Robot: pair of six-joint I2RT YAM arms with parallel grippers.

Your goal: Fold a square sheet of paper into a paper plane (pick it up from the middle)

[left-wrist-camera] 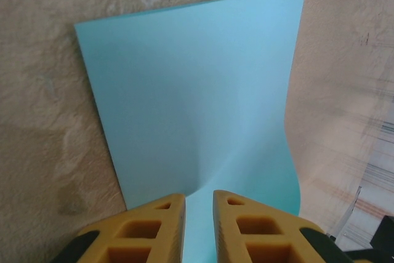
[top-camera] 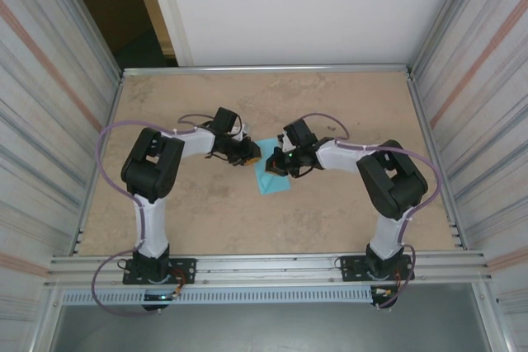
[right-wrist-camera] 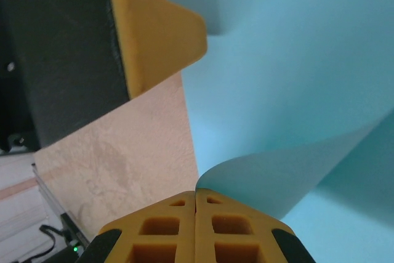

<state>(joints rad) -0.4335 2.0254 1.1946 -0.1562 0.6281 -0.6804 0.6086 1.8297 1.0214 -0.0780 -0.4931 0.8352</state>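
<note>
The light-blue square sheet of paper point(top-camera: 272, 180) lies mid-table between my two grippers. In the left wrist view the square sheet of paper point(left-wrist-camera: 197, 90) spreads away from the left gripper point(left-wrist-camera: 198, 196). Its jaws stand a narrow gap apart, with the sheet showing between them and a crease running out from the gap. My right gripper point(right-wrist-camera: 196, 192) is shut on a curled-up edge of the sheet point(right-wrist-camera: 295, 60), lifting it off the table. A left fingertip point(right-wrist-camera: 160, 35) presses the paper opposite. From above, the left gripper point(top-camera: 252, 155) and right gripper point(top-camera: 277, 164) nearly meet over the sheet's left half.
The tan tabletop point(top-camera: 330, 212) is bordered by a metal frame point(top-camera: 264, 68) and corrugated side walls. Both arm bases sit on the near rail point(top-camera: 264, 268).
</note>
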